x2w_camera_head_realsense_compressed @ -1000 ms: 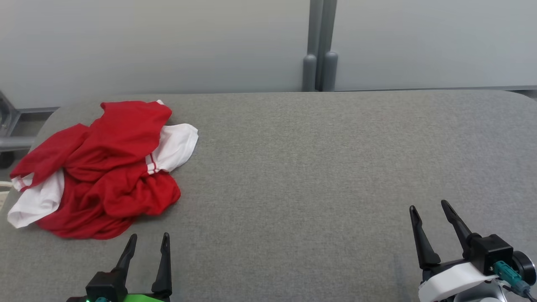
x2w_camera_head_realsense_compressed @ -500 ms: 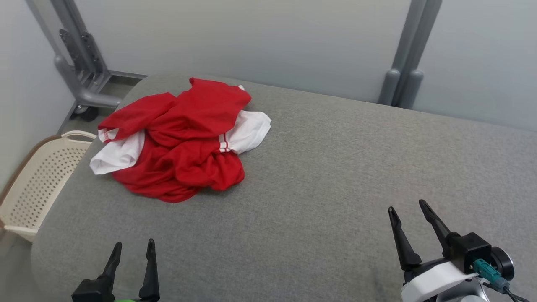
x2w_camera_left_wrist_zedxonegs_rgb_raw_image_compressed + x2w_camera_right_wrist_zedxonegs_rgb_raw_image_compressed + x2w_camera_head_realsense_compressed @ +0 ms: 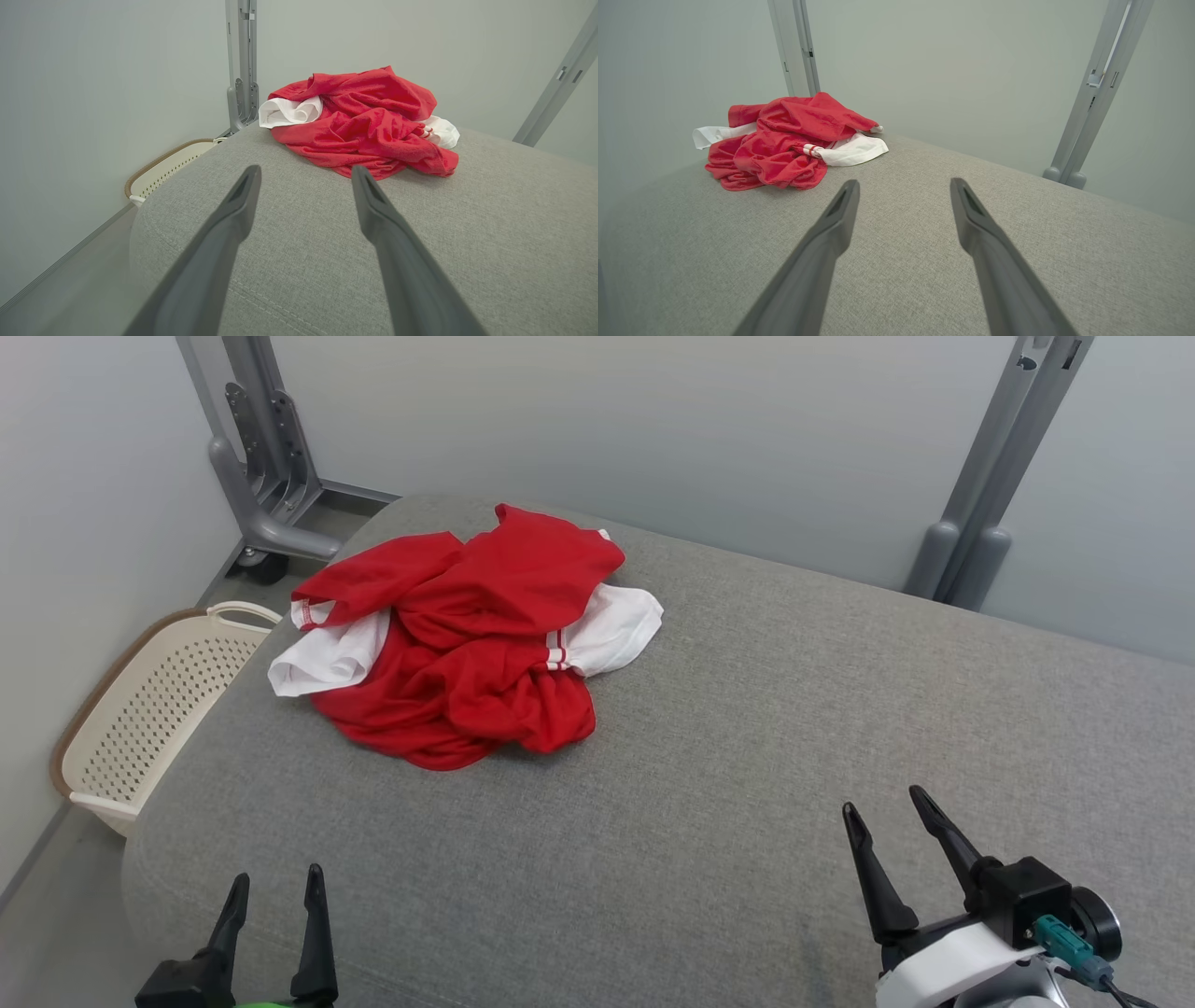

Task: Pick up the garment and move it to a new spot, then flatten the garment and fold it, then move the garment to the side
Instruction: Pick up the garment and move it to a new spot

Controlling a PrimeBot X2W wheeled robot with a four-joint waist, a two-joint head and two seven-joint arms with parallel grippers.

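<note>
Grey padded tabletop (image 3: 766, 728). Garment (image 3: 467, 653), red and white, lies crumpled in a heap at its far left corner. Cream perforated basket (image 3: 149, 709) on the floor beside that corner. Left hand (image 3: 277, 879) at near edge, fingers spread, holding nothing. Right hand (image 3: 882, 798) likewise spread, well apart from garment.

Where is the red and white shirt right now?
In the head view, the crumpled red and white garment lies on the far left part of the gray padded surface, ahead of the left gripper and near the cream basket.
</note>
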